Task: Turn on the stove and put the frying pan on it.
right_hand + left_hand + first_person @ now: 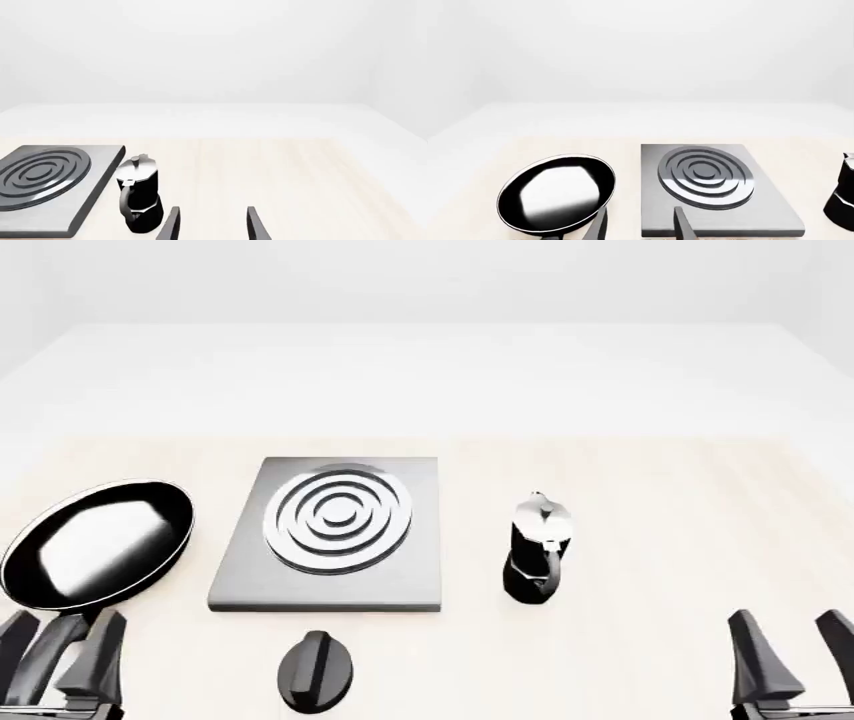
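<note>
The frying pan (96,545), black with a glossy inside and a pale rim, lies at the table's left; its handle (51,640) points toward the near edge. The stove (254,580) is a grey plate with a silver ring burner (338,515), right of the pan. Its round black knob (318,670) lies on the table in front of it. My left gripper (60,652) is open near the pan's handle. In the left wrist view the pan (557,195) and stove (720,220) lie ahead of the left gripper (640,227), nothing between its fingers. My right gripper (790,658) is open at the near right.
A small black-and-silver moka pot (537,552) stands upright just right of the stove, ahead and left of the right gripper (213,227); the same moka pot (139,196) shows in the right wrist view beside the stove (100,195). Pale wooden tabletop (667,500) spreads around.
</note>
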`<state>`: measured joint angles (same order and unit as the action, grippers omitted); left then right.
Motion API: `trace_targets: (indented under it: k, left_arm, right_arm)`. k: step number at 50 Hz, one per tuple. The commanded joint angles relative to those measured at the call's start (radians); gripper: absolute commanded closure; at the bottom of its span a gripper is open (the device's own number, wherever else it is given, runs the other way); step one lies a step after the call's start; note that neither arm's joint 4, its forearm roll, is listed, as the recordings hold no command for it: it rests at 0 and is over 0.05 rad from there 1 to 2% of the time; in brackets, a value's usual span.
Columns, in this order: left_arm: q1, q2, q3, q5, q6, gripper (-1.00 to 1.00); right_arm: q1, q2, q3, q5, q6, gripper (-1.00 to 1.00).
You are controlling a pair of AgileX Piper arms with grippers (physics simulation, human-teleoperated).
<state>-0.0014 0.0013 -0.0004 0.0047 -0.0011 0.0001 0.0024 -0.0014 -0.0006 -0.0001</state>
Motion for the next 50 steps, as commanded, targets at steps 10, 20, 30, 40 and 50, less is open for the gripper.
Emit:
trace_targets:
  k: [10, 20, 30, 40, 50]
  left_arm:
    - [-0.064, 0.145, 0.000, -0.061, 0.062, -1.00]
    - [-0.141, 0.243, -0.047, -0.007, 0.041, -1.00]
    - [-0.210, 0.357, -0.074, -0.014, 0.002, -1.00]
    - [-0.267, 0.383, -0.110, 0.052, -0.072, -1.00]
    - [-0.364, 0.385, -0.138, 0.130, -0.131, -1.00]
  right_arm:
    - [0.000, 0.005, -0.003, -0.001, 0.000, -1.00]
    - [0.000, 0.005, -0.003, -0.001, 0.000, -1.00]
    - [0.000, 0.005, -0.003, -0.001, 0.000, -1.00]
    - [0.000, 0.005, -0.003, -0.001, 0.000, -1.00]
    - [0.000, 0.005, -0.003, -0.001, 0.000, -1.00]
